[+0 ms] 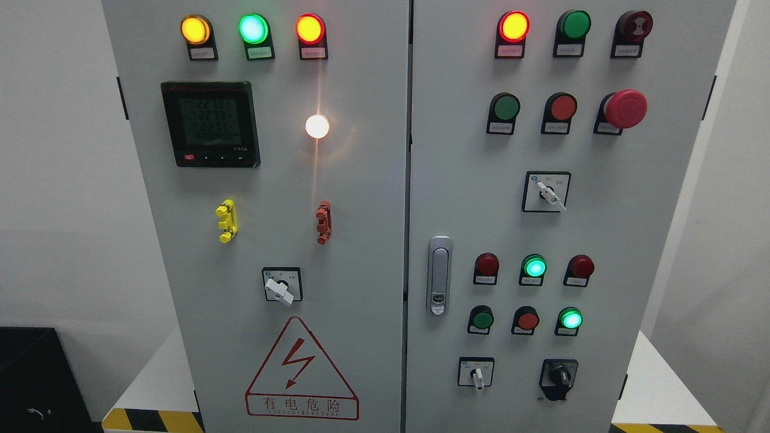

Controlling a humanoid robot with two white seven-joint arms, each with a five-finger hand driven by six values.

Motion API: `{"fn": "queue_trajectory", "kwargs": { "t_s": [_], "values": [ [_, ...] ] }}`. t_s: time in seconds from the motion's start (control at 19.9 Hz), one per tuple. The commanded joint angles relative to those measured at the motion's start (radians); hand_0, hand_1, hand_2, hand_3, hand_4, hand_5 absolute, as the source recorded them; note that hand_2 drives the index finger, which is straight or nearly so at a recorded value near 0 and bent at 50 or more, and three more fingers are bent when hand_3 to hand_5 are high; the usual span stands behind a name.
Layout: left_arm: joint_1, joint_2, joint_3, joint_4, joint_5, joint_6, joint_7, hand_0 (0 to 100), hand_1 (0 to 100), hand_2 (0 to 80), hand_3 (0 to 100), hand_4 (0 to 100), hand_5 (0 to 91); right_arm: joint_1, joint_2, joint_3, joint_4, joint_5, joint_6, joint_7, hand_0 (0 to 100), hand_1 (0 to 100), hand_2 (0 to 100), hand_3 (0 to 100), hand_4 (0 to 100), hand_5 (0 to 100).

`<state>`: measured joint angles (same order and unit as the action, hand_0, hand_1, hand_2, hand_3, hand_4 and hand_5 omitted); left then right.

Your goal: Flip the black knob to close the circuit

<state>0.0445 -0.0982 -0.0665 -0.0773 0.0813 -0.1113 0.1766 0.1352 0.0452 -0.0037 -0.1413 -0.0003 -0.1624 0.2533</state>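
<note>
neither hand shows in the head view, so their state cannot be told; black knob [560,377] sits at the lower right of the right cabinet door [656,198], untouched, reach not begun; judged best: come in from the right side, pinch the knob's raised ridge, turn without pressing sideways; white-handled selector [477,376] is near on its left; green lamp [570,319] and red button [527,320] lie just above, so keep fingers low; open room is below and right of the knob; door edge at right is near; door latch [440,275] well apart.
</note>
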Motion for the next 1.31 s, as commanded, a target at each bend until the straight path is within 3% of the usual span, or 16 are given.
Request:
{"fn": "queue_trajectory", "kwargs": {
  "t_s": [0.0,0.6,0.95,1.26],
  "values": [
    [0.000,0.000,0.001,-0.001,0.000,-0.001,0.000,12,56,0.0,0,0,0.0,0.000,-0.005,-0.024,0.032,0.002,0.001,0.003,0,13,0,0,0,0],
    [0.000,0.000,0.001,0.001,0.000,-0.001,-0.002,12,56,0.0,0,0,0.0,0.000,0.008,-0.021,-0.016,0.017,0.003,0.009,0,13,0,0,0,0],
    [0.000,0.000,0.001,0.001,0.000,-0.001,0.000,12,56,0.0,0,0,0.0,-0.011,-0.001,-0.016,-0.173,0.158,0.046,-0.046,0,11,0,1,0,0],
    [0.000,0.000,-0.001,-0.001,0.000,-0.001,-0.002,12,56,0.0,0,0,0.0,-0.022,-0.002,-0.016,-0.283,0.328,0.064,-0.077,0,9,8,14,7,0]
  ]
}}
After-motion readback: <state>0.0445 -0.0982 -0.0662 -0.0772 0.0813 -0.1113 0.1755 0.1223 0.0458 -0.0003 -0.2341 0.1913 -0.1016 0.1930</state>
